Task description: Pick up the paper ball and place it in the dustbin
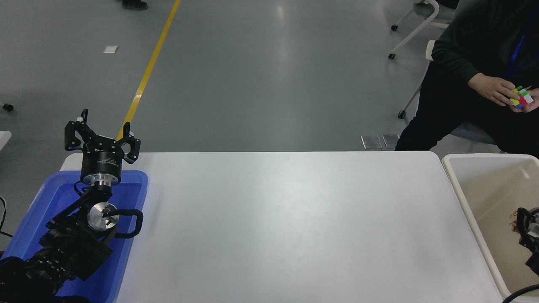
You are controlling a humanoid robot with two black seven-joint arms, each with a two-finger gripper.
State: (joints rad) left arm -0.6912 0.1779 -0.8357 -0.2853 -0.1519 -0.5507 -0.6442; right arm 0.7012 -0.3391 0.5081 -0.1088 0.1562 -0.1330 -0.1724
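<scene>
Bright, even overhead light; soft glare on the table (pixel 273 219).

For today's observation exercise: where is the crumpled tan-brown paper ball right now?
In the head view, the paper ball sits at the far right, over the cream-white plastic dustbin, against the right gripper.

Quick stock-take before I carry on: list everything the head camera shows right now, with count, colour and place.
table: 1, white, centre
dustbin: 1, cream-white, right of table
paper ball: 1, tan-brown, partly hidden at the right claw, over the dustbin
tray: 1, blue, table's left
cube: 1, multicoloured, in the person's hands
person: 1, dark clothes, seated top right
chair: 1, white, top right
left claw: 1, black, open, parked over tray
right claw: 1, black, over dustbin
</scene>
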